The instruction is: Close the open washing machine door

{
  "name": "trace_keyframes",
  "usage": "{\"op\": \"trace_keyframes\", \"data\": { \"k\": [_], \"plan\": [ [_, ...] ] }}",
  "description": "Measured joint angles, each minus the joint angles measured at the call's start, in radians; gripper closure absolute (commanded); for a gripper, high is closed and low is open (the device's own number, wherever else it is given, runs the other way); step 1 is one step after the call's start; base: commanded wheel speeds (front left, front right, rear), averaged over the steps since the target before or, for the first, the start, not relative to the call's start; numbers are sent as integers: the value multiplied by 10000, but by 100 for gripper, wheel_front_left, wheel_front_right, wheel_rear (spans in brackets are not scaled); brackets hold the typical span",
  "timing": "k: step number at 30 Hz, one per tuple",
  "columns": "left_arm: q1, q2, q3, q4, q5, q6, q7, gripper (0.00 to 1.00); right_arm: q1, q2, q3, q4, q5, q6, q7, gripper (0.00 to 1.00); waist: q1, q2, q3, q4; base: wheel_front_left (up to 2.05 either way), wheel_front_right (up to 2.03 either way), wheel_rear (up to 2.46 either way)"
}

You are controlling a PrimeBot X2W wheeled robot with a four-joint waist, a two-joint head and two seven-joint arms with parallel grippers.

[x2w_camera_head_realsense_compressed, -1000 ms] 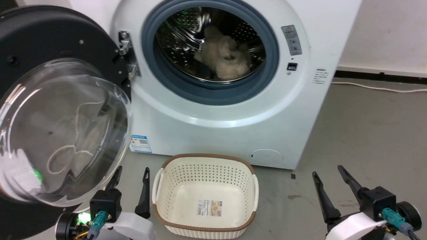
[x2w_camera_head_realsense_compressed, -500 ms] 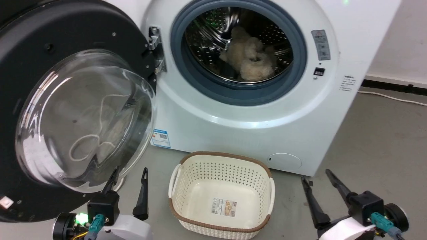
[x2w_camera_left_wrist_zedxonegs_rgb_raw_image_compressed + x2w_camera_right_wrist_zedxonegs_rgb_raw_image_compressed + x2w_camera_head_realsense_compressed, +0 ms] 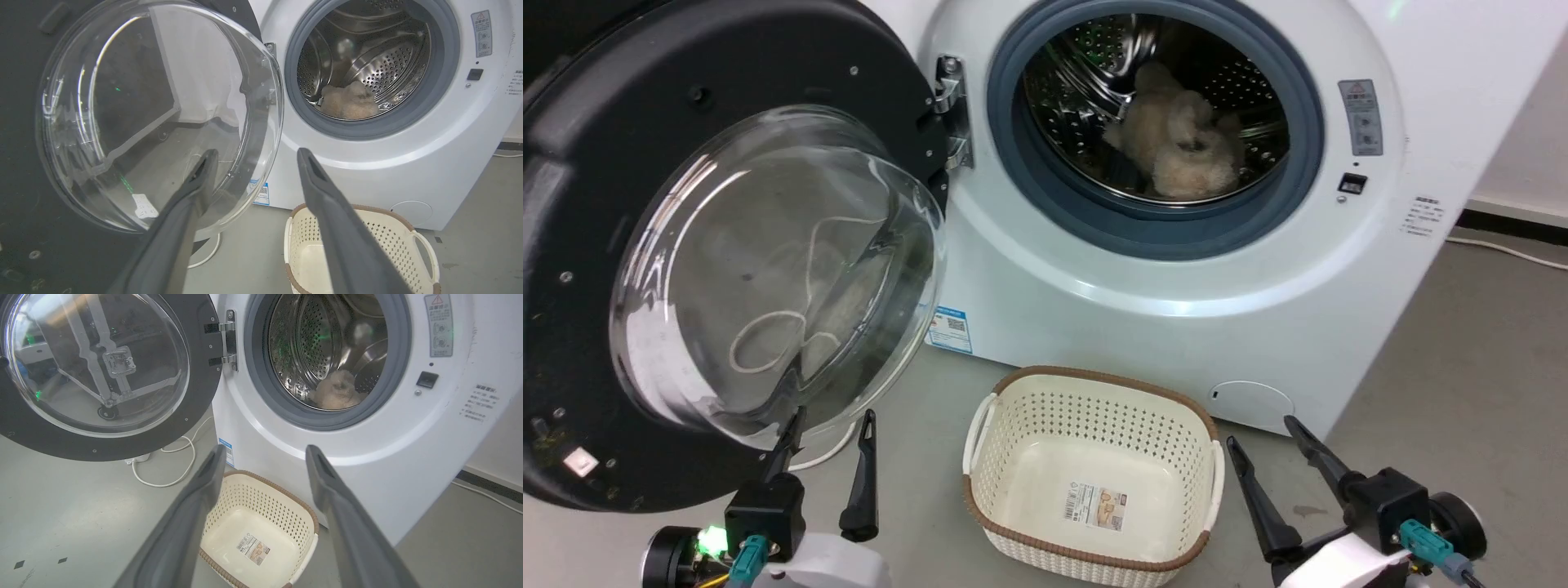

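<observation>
Hovering low at 7 o'clock in the head view, the left gripper (image 3: 830, 420) has its two dark fingers spread wide, holding nothing. Its left fingertip overlaps the lower edge of the door glass (contact cannot be told). At 5 o'clock the right gripper (image 3: 1262, 433) is likewise spread and empty, above the grey floor (image 3: 1462, 343). Between the two sits a cream perforated basket (image 3: 1086, 374) with a label on its bottom, just in front of the washing machine (image 3: 1160, 327). The washing machine door (image 3: 768, 269) stands swung wide open at 9 o'clock, hung on a metal hinge (image 3: 952, 114) at the port's left side, its glass bowl bulging toward the camera. At 12 to 1 o'clock the steel drum (image 3: 1086, 65) holds a fluffy beige bundle (image 3: 1176, 147). A blue label sticker (image 3: 950, 328) sits low on the front, beside the door's edge.
</observation>
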Motion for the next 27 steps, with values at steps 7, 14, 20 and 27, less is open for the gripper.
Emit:
{"op": "trace_keyframes", "data": {
  "k": [7, 14, 20, 27],
  "plan": [
    [81, 13, 25, -90, -61, 0, -140, 0, -95, -19, 249, 194, 56, 0, -146, 0, 0, 0, 4, 293, 0, 0, 0],
    [109, 25, 63, -130, -61, 0, -299, 0, -105, -31, 479, 355, 157, 0, -290, 0, 0, 0, 0, 580, 0, 0, 0],
    [137, 36, 121, -144, -63, 0, -403, 0, -217, -38, 646, 470, 232, 0, -405, 0, 0, 0, -3, 826, 0, 0, 0],
    [178, 42, 136, -161, -63, 0, -568, 0, -218, -54, 834, 629, 307, 0, -570, 0, 0, -1, -6, 1113, 0, 0, 0]
  ]
}}
